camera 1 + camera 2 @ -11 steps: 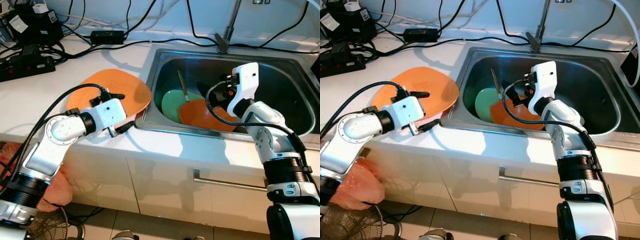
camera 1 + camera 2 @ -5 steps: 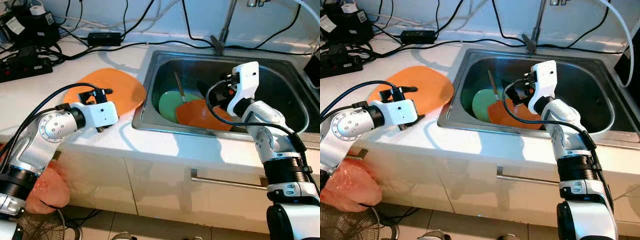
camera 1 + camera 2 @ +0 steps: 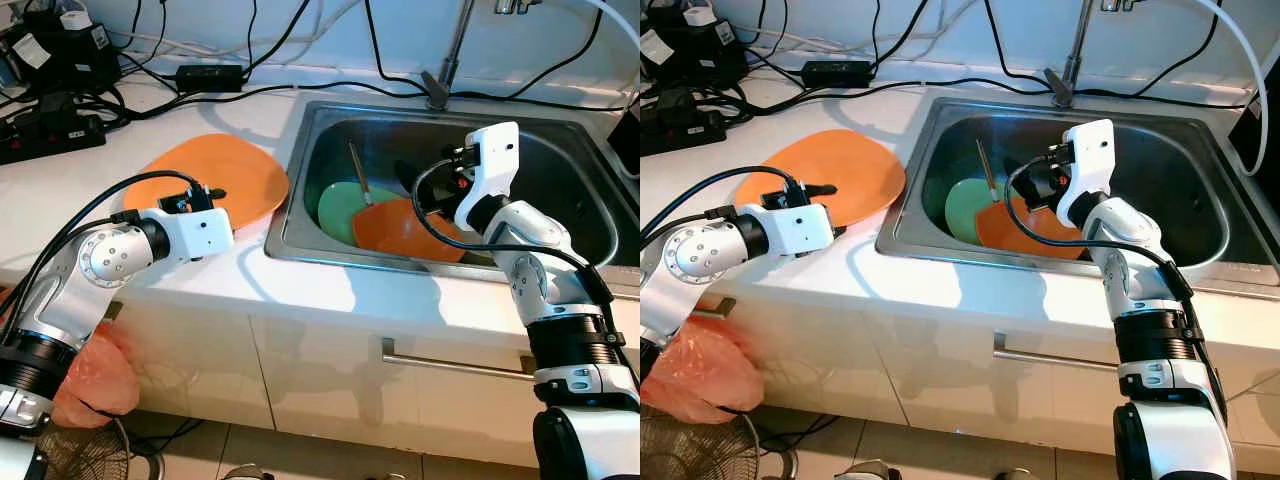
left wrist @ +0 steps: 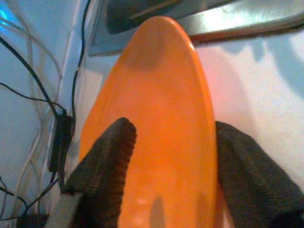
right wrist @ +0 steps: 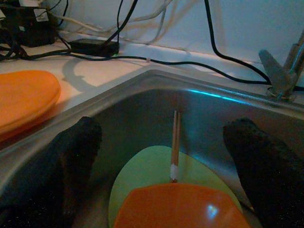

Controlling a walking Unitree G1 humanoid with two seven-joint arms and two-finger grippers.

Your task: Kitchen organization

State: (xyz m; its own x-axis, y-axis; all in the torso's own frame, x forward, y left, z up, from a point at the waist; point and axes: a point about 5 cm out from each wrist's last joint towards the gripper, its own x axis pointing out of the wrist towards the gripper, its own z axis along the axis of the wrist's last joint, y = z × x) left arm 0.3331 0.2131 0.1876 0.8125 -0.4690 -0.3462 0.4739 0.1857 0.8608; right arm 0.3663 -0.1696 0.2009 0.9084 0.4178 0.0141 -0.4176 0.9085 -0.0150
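From the head, the left gripper [image 3: 200, 195] sits at the near edge of an orange plate [image 3: 215, 175] on the counter [image 3: 60, 180], by the sink [image 3: 300, 215]. Its wrist view shows the fingers [image 4: 107, 161] spread on the plate — not squeezing. The right gripper [image 5: 166, 161] hangs wide open in the sink, over a green plate [image 5: 147, 175], chopsticks [image 5: 175, 142] and an orange bowl [image 5: 180, 206].

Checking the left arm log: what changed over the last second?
The left gripper pulled back toward the robot's left, off the counter edge beside the sink, to the near rim of the orange plate, fingers open astride it. The right gripper stayed over the sink, open.
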